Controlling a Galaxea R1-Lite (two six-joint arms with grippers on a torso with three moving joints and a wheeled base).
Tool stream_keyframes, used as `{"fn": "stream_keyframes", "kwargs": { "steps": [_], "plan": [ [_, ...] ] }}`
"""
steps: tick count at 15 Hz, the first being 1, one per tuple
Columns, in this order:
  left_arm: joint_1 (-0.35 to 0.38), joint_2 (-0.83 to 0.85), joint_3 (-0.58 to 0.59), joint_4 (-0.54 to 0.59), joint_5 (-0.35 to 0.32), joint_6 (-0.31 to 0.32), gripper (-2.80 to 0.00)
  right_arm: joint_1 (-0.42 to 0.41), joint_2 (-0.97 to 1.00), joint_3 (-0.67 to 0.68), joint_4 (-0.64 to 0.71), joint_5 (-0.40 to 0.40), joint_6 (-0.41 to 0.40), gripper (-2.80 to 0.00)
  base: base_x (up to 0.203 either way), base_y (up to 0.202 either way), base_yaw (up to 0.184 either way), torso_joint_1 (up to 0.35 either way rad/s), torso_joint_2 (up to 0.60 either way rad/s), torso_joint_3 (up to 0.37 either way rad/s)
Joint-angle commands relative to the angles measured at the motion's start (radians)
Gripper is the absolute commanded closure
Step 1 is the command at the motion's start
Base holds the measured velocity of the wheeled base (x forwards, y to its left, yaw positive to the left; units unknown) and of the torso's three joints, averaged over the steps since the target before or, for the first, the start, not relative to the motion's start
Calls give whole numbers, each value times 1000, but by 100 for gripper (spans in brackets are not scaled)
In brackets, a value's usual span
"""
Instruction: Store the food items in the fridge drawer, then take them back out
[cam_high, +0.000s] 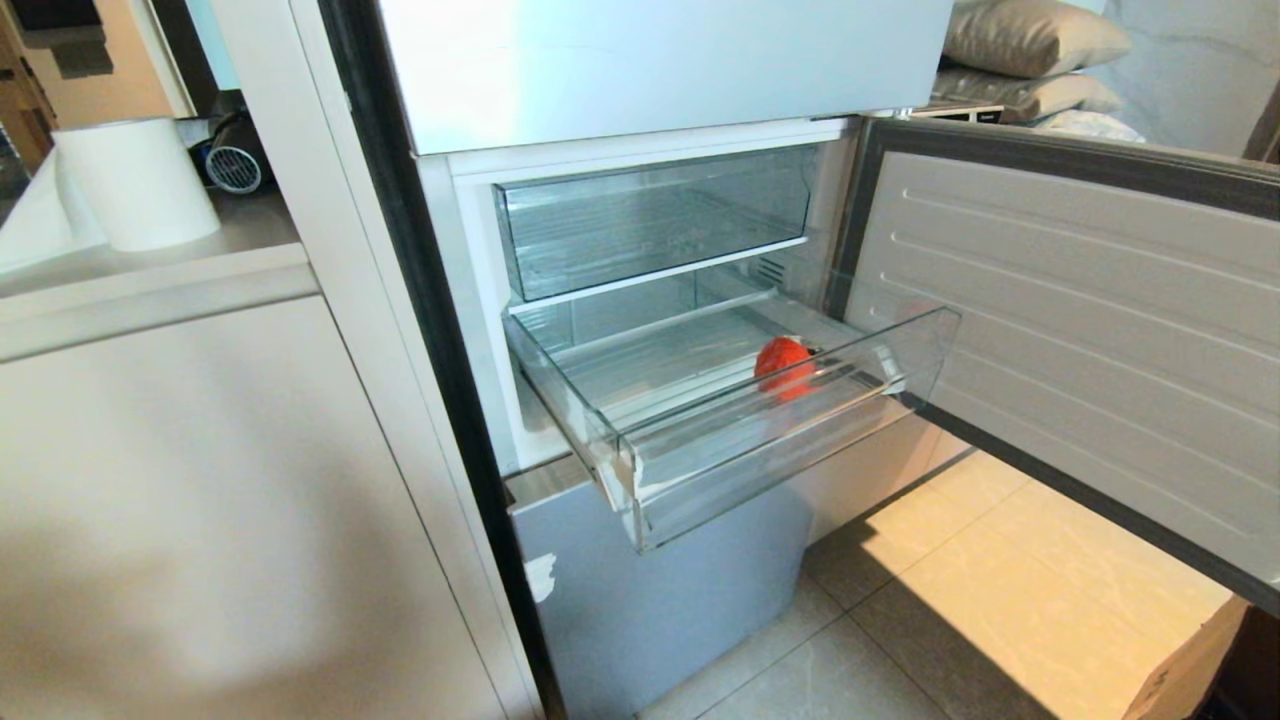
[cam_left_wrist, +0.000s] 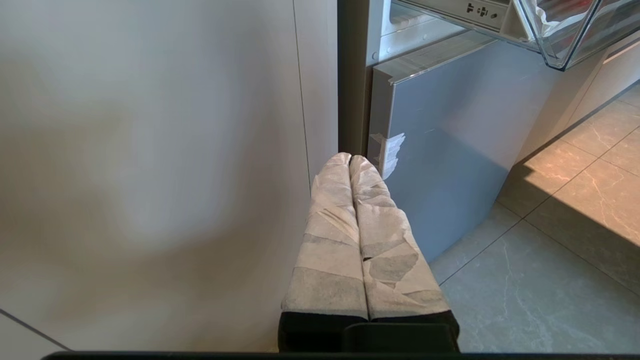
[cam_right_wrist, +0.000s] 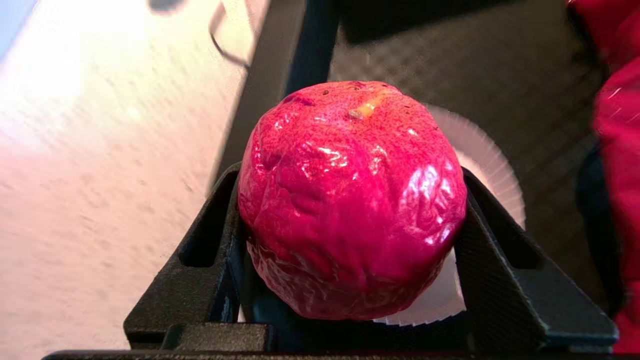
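Observation:
In the head view the fridge drawer (cam_high: 760, 470) is pulled out of the open fridge, and one round red-orange food item (cam_high: 785, 362) lies inside it toward its right end. Neither arm shows in that view. In the right wrist view my right gripper (cam_right_wrist: 350, 210) has its black fingers (cam_right_wrist: 220, 225) pressed against both sides of a second food item (cam_right_wrist: 350, 190), a wrinkled, glossy red ball, just above a white paper plate (cam_right_wrist: 492, 165). My left gripper (cam_left_wrist: 350, 159) is parked low and shut beside the cabinet, holding nothing. A corner of the drawer (cam_left_wrist: 560, 45) shows above it.
The fridge door (cam_high: 1080, 330) stands open to the right of the drawer. A taller clear drawer (cam_high: 650, 220) sits shut above. A pale cabinet (cam_high: 200, 480) flanks the fridge on the left. The plate rests on a dark surface (cam_right_wrist: 450, 55), and something red (cam_right_wrist: 620, 100) is beside it.

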Motion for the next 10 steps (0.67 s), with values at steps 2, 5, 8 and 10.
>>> {"fn": "stream_keyframes", "kwargs": {
  "steps": [2,5,8,10],
  "plan": [
    [0,0,0,0,0,0,0,-26,-135,2,-4,-7,4,0,0,0,0,0,0,0],
    [0,0,0,0,0,0,0,-80,-312,-16,-7,-58,-1,0,0,0,0,0,0,0],
    [0,0,0,0,-1,0,0,-150,-471,-63,-8,-111,-3,0,0,0,0,0,0,0],
    [0,0,0,0,0,0,0,-158,-565,-107,-8,-116,-5,0,0,0,0,0,0,0]
  ]
}}
